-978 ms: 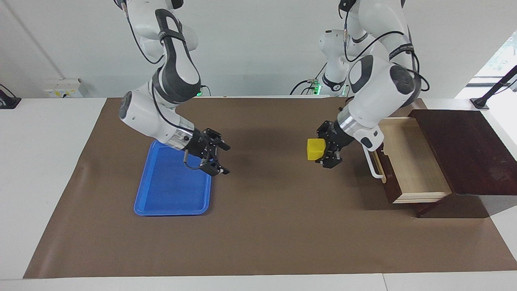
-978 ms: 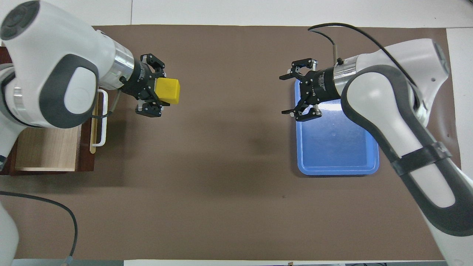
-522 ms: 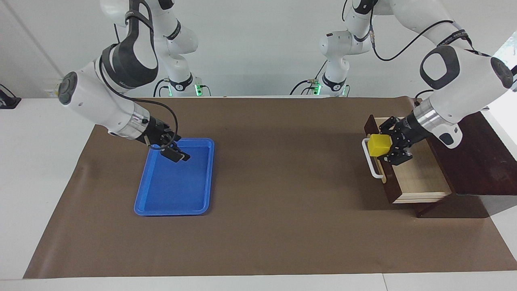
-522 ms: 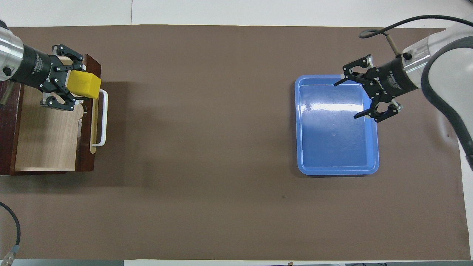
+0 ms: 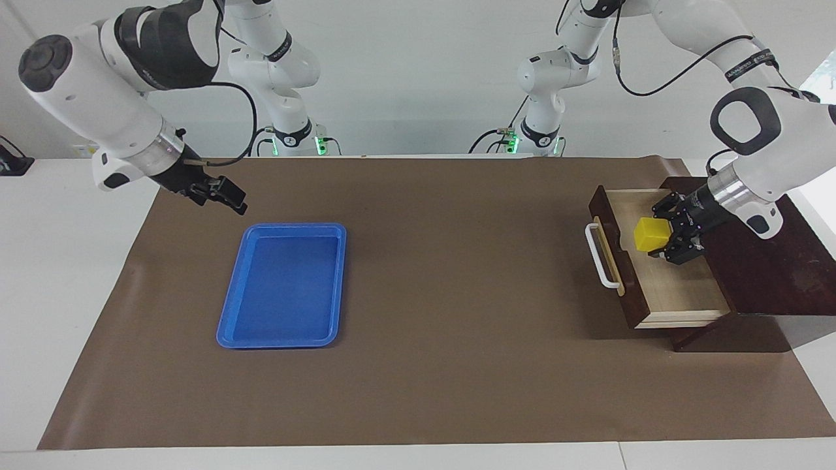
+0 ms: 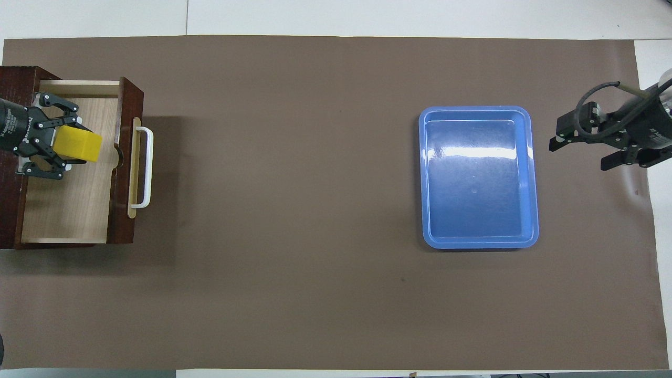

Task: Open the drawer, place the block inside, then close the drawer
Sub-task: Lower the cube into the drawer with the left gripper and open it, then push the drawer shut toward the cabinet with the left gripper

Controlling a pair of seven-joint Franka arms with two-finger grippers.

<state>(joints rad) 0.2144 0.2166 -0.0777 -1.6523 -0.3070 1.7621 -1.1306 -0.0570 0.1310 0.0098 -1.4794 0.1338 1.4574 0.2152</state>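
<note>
Over the last second the left gripper (image 5: 661, 241) has carried the block (image 5: 650, 234) from above the bare mat to a position over the open drawer (image 5: 679, 287), while the right gripper (image 5: 225, 194) has drawn back from above the blue tray (image 5: 282, 286) to hang over the brown mat (image 5: 444, 365) at the right arm's end of the table. Drawer: pulled out of the dark wooden box (image 5: 771, 261), its pale interior exposed, its white bar handle (image 5: 601, 256) facing the middle of the table; nothing rests on its floor. Block: a small yellow cube, clamped between the left gripper's fingers and held in the air above the middle of the drawer interior; it does not appear to touch the drawer floor. Blue tray: flat on the mat toward the right arm's end, holding nothing. Left arm: reaches in over the top of the box, its wrist sloping down toward the drawer, with the block at the tip pointing toward the handle. Overhead view: the block (image 6: 77, 146) lies within the drawer's outline (image 6: 68, 210), between the handle (image 6: 147, 168) and the left gripper's body. Right arm: its forearm slopes down to the gripper, whose fingers stand apart and hold nothing, just beside the tray's edge (image 6: 531, 178) in the overhead view, where the gripper (image 6: 583, 149) points toward the tray.
</note>
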